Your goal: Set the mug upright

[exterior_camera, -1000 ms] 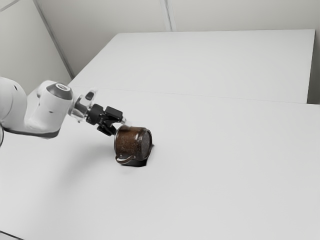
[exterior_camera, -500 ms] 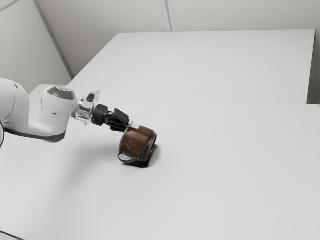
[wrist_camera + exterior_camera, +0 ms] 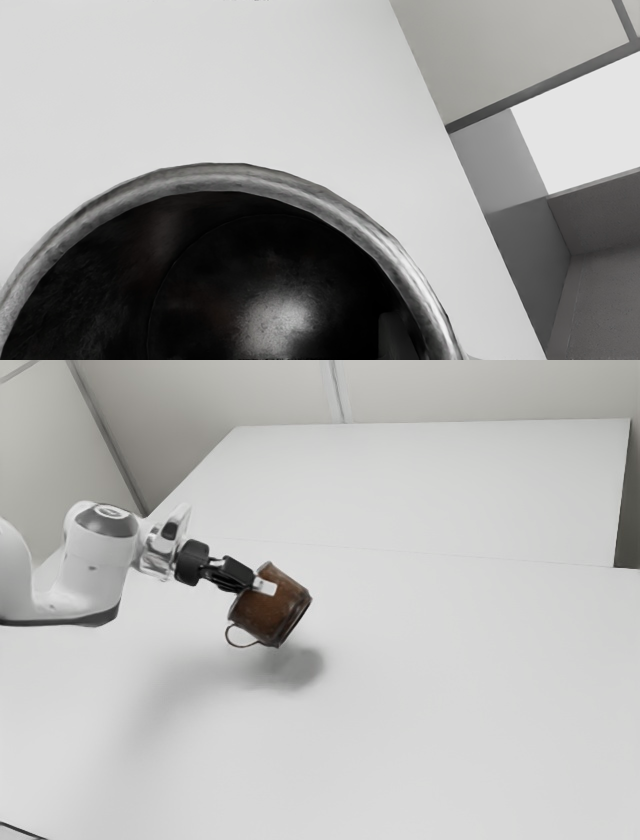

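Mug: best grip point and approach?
I'd pinch the rim of the tilted mug, one finger inside, one outside, from the exterior view's left: its mouth faces my gripper, and the low-hanging handle looks clear.

Opens in the exterior view onto a broad white table, matte and plain; has a thin seam across it, with a narrower stretch beyond; bears a soft-edged grey shadow under even, diffuse light; gives way at the far side to a pale grey back wall, crossed by a light strip; meets another pale wall at the exterior view's left, with a slanting darker strip between the two; shows in the wrist view, past the table's straight edge, a greyish panel, a dark band bordering it, a bright white patch, perhaps a window, and darker grey surfaces.
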